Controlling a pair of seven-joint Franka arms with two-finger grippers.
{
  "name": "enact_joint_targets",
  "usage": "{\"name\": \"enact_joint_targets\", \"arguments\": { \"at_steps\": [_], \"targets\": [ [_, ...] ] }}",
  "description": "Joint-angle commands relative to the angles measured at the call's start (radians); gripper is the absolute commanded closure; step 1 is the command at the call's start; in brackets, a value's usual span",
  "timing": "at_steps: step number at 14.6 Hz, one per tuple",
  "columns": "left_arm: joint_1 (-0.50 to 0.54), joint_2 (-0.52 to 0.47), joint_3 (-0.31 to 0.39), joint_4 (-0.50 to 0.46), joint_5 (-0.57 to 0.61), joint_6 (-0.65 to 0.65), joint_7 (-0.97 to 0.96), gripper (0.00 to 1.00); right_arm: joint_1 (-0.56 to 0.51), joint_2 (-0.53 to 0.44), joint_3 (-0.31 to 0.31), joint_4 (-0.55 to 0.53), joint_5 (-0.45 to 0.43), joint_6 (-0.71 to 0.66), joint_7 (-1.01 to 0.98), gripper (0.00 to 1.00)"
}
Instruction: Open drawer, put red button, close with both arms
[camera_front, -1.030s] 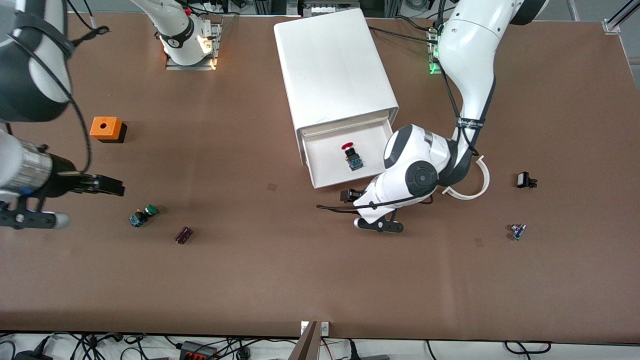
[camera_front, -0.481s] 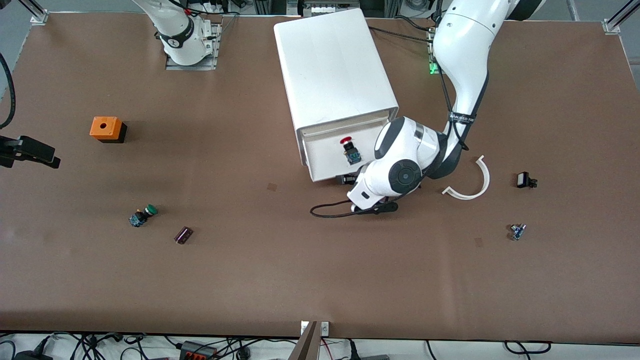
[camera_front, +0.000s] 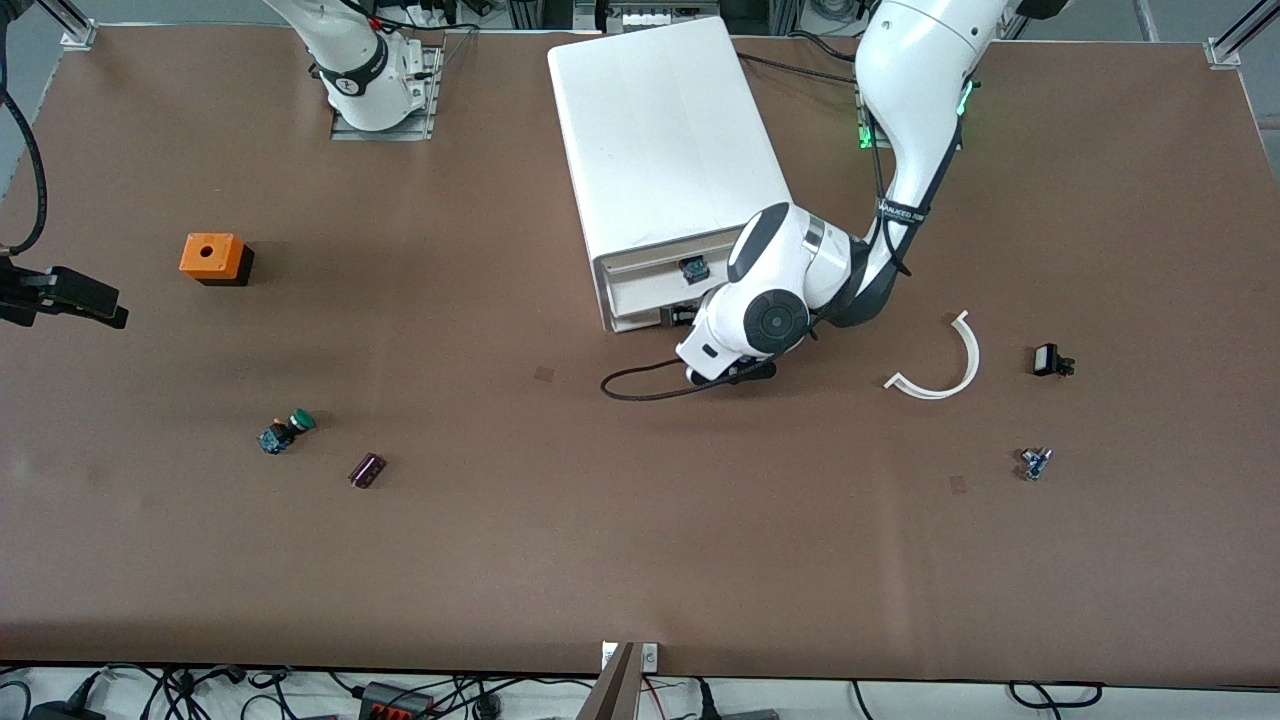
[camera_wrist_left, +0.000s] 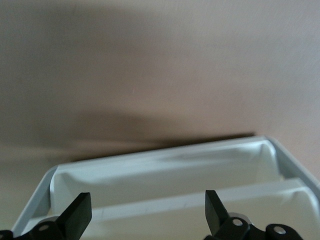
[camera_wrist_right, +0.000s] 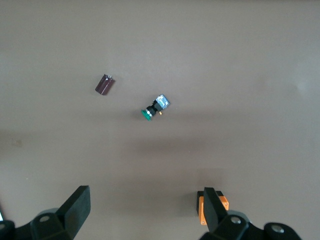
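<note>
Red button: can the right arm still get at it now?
Probably not. The red button sits inside the nearly shut drawer, with the left gripper at its front; the right gripper hangs above the table's edge.

Even, soft light from above; the counter (camera_front: 640, 550) shows only faint shadows. The left wrist view is blurred and pale, the front view sharp.

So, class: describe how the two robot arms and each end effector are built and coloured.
The left arm is glossy white with rounded shells, dark grey joint caps and a black band with lettering; a black cable loops off its wrist. The right arm is also white with a black band. The left end effector and the right end effector each have two black wedge-shaped fingers.
</note>
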Motion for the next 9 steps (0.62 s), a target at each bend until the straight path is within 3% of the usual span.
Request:
{"name": "enact_joint_targets", "arguments": {
  "at_steps": [1, 3, 9],
  "targets": [
    [-0.021, -0.066, -0.021, -0.076, -0.017, 0.003, -0.075, 0.0, 0.016, -0.143, -0.016, -0.213, -0.018, 0.085, -0.015, 0.0],
    [-0.053, -0.067, -0.026, -0.098, -0.017, 0.012, -0.086, 0.0, 0.016, -0.227, -0.016, -0.342, -0.021, 0.145, -0.015, 0.0],
    [-0.052, -0.067, -0.021, -0.08, 0.092, 0.013, -0.073, 0.0, 0.016, -0.235, -0.009, -0.346, -0.019, 0.15, -0.012, 0.0]
  ]
}}
